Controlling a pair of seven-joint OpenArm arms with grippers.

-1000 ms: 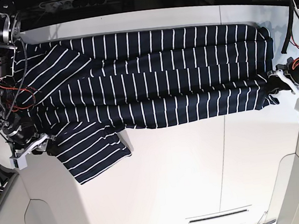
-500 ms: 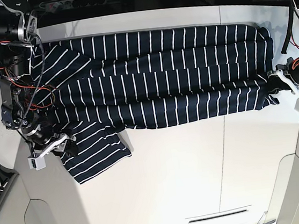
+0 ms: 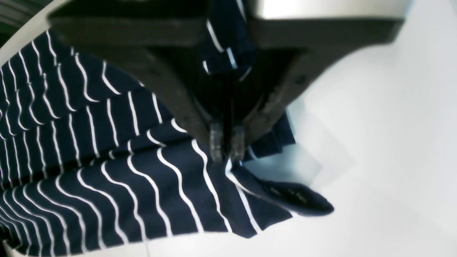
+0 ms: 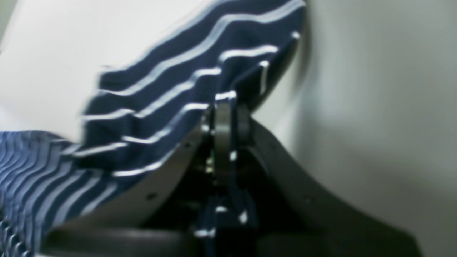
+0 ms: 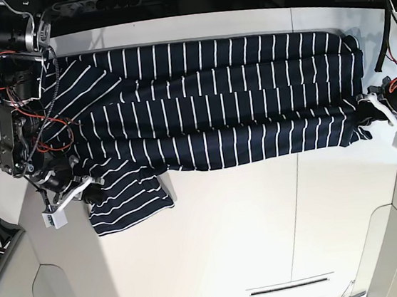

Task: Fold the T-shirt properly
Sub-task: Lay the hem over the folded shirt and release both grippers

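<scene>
I counted one T-shirt, spread across the table. Two grippers: left gripper pinched its hem corner, right gripper pinched a sleeve edge, jaws pressed together.

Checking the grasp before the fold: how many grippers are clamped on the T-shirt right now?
2. The left gripper pinches the T-shirt at its hem corner on the base view's right; the right gripper pinches the sleeve at lower left. Both show fabric between shut fingers.

T-shirt soft matt cloth; table smooth, white.
</scene>
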